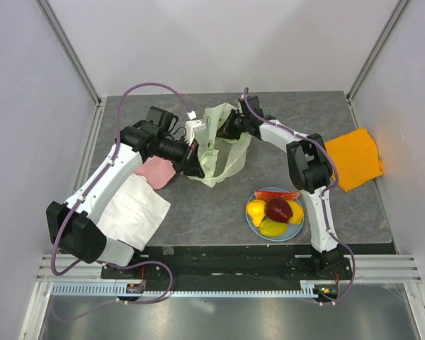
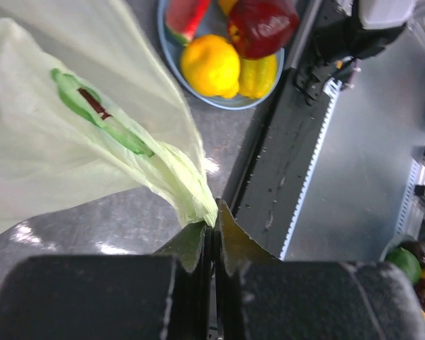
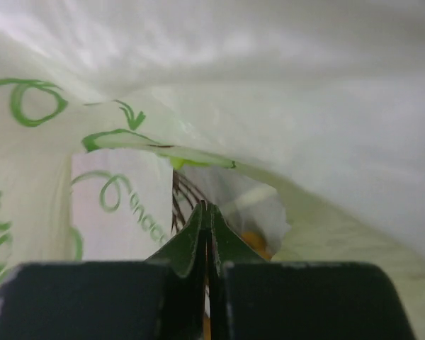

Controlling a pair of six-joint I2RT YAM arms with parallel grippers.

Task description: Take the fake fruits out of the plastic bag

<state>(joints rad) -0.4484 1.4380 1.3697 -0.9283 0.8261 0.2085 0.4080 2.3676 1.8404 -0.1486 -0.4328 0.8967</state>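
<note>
Your left gripper [image 2: 212, 225] is clamped on a gathered fold of the plastic bag [image 2: 71, 142] at its tips. Your right gripper [image 3: 207, 211] is closed inside the bag; what it holds is unclear. An orange fake fruit [image 3: 253, 239] lies just beyond its tips. The film looks limp and slippery, so pinch the hard fruit itself.

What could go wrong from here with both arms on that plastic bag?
1. The left jaws pinch only a thin bunched edge of the plastic bag; it may slip free or tear, collapsing the opening.
2. The right jaws are shut inside the bag, film all around, an orange fruit just beyond; they may have caught film, so withdrawing could drag the bag.
3. The plate looks crowded; another fruit might roll off.
</note>
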